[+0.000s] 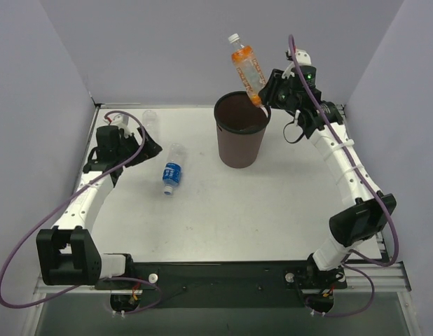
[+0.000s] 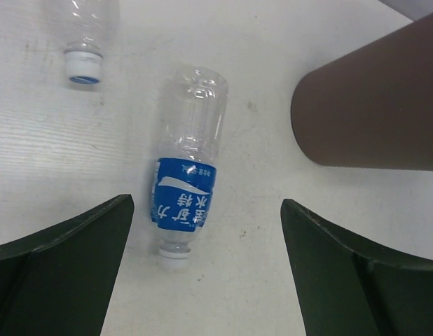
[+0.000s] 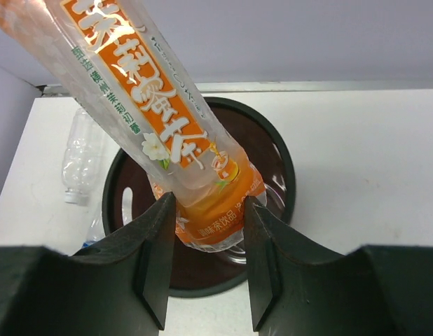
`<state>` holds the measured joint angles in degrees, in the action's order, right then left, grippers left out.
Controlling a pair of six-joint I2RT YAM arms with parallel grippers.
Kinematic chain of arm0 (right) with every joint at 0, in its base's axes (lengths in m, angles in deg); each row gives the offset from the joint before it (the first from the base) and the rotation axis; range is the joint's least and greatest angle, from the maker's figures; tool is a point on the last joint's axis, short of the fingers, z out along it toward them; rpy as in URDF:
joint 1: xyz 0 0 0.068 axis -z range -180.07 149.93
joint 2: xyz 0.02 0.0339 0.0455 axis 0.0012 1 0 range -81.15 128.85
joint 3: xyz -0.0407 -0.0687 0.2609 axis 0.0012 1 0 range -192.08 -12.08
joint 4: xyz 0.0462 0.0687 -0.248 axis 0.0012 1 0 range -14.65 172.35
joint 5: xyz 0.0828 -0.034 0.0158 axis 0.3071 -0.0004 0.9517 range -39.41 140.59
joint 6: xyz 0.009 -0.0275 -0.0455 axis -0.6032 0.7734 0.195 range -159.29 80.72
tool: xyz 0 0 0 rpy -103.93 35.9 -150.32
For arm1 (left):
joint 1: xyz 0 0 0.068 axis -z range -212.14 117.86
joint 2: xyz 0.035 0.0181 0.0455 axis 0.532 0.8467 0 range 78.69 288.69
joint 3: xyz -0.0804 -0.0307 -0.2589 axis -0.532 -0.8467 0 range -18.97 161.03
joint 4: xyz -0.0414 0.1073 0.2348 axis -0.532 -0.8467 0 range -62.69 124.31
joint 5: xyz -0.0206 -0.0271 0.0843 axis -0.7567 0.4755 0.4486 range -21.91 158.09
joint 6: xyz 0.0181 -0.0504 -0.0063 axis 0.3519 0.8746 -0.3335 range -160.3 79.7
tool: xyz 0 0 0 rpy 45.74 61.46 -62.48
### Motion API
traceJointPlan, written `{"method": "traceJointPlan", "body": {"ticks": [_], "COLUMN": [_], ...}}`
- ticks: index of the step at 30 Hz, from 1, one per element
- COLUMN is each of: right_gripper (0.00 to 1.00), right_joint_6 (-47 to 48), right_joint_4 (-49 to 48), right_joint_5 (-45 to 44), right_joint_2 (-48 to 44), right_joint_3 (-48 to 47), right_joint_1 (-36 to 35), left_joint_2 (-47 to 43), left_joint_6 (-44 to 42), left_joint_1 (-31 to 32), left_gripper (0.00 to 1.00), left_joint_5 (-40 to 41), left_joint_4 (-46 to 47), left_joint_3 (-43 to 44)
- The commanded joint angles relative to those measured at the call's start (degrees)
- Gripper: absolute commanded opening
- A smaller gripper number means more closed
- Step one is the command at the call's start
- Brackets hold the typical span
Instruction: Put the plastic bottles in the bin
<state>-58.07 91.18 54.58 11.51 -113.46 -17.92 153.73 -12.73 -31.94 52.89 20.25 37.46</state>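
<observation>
**Student:** What did the top view show?

**Tutor:** Top view. The right gripper (image 1: 264, 103) was raised over the far side of the table (image 1: 272, 203), its fingers clamped on the base end of the orange bottle (image 1: 247, 68). The bottle slanted up and to the left, white cap uppermost, with its base over the right part of the rim of the bin (image 1: 241, 143). The bin stood upright. The blue-label bottle (image 1: 172, 170) lay on its side left of the bin, apart from it. The clear unlabelled bottle (image 1: 150, 117) lay near the far left corner. The left gripper (image 1: 152, 143) hovered well above the table near these two bottles and held nothing.

**Student:** And the left wrist view?

**Tutor:** Left wrist view. Both fingers (image 2: 62, 266) were spread wide. The blue-label bottle lay on the table ahead of the gap, cap toward the camera, touching neither finger. The capped end of the clear unlabelled bottle showed at upper left, and the bin's brown wall filled the upper right.

**Student:** The right wrist view?

**Tutor:** Right wrist view. The fingers (image 3: 157, 259) pressed on either side of the orange bottle's lower end, the narrow gap filled by the bottle. The bin's open mouth lay directly beyond. The clear unlabelled bottle lay on the table left of the bin. The bin's contents could not be made out.
</observation>
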Motion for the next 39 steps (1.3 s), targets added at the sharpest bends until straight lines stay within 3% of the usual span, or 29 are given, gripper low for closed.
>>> {"method": "traceJointPlan", "body": {"ticks": [1,12,14,15,18,21,30,34,37,39], "right_gripper": [0.09,0.12,0.34,0.55,0.75,0.80,0.75,0.71,0.74,0.70], "right_joint_6": [1.4,1.5,1.6,1.7,2.3,3.1,4.1,5.6,9.3,12.5], "right_joint_4": [-5.8,-7.2,-7.2,-7.2,-7.3,-7.3,-5.4,0.4,4.3,5.7], "right_joint_5": [3.8,6.1,6.1,6.0,5.8,5.2,5.8,8.8,7.2,4.8], "right_joint_2": [6.3,12.1,11.9,11.9,10.6,8.9,6.0,9.5,12.1,13.6], "right_joint_3": [-3.5,-0.7,-0.1,0.1,1.3,2.2,-3.4,-12.8,-17.4,-20.6], "right_joint_1": [-1.3,-3.2,-3.4,-3.5,-3.4,-3.5,-3.7,-5.9,-9.4,-11.8], "left_joint_2": [-2.4,-4.2,-4.6,-4.7,-5.2,-5.6,-4.1,-1.5,-1.1,-1.1], "left_joint_6": [-0.9,-1.6,-1.6,-1.9,-2.0,-2.4,-5.0,-6.0,-6.3,-6.3], "left_joint_1": [2.9,5.2,5.5,5.8,5.8,5.8,7.7,8.3,8.7,8.8], "left_gripper": [0.97,0.97,0.97,0.97,0.97,0.97,0.97,0.97,0.97,0.97], "left_joint_5": [-0.6,0.2,0.6,0.8,1.1,1.6,6.7,7.3,7.4,7.6], "left_joint_4": [-2.0,-5.0,-5.4,-5.3,-5.5,-5.5,-5.6,-6.6,-6.5,-6.6], "left_joint_3": [2.5,1.8,1.8,1.6,1.1,0.6,1.0,2.5,2.8,3.0]}}
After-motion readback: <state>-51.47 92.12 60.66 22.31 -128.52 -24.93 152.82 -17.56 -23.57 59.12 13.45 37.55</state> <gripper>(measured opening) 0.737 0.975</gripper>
